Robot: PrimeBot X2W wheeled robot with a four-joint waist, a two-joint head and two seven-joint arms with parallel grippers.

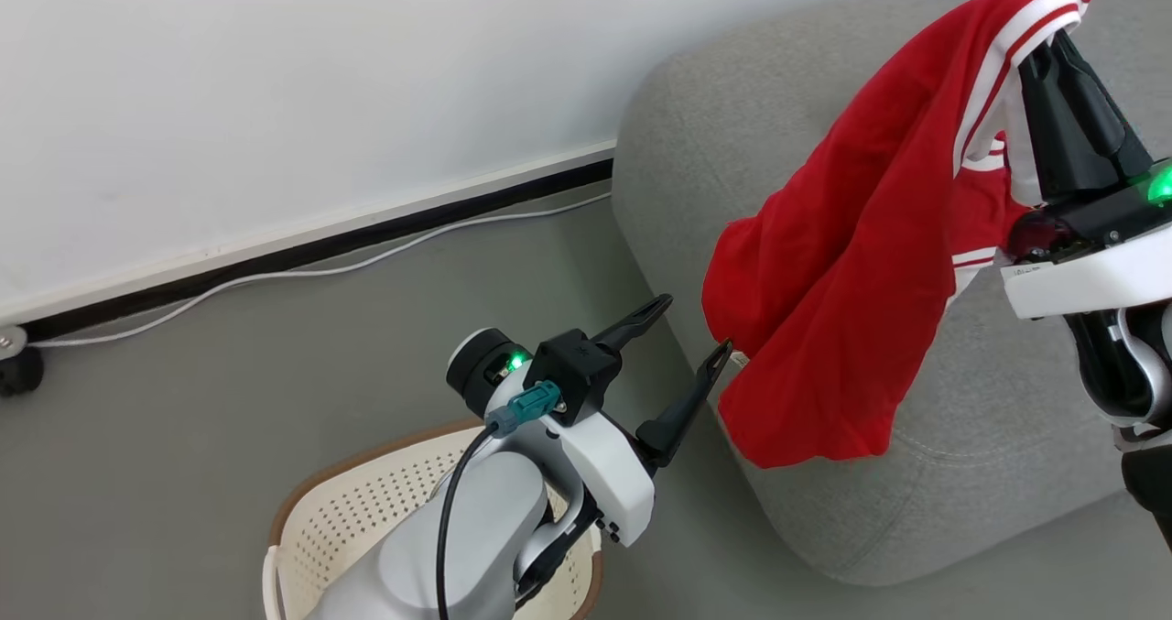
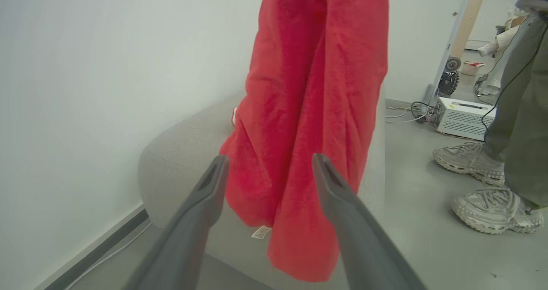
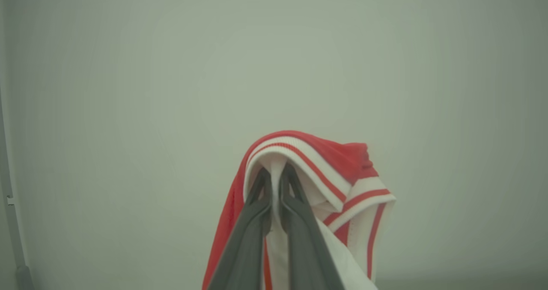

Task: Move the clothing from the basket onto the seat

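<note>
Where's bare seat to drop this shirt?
The seat is bare from its wall-side corner to the hanging clothing, and again between the clothing and the right gripper's arm. Crowded: the front edge, where the open left gripper sits by the hem.

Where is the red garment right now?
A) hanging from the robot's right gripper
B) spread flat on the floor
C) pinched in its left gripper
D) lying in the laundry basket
A: the right gripper is shut on the striped trim of the red garment, which hangs by the grey seat, while the left gripper stands open.
</note>
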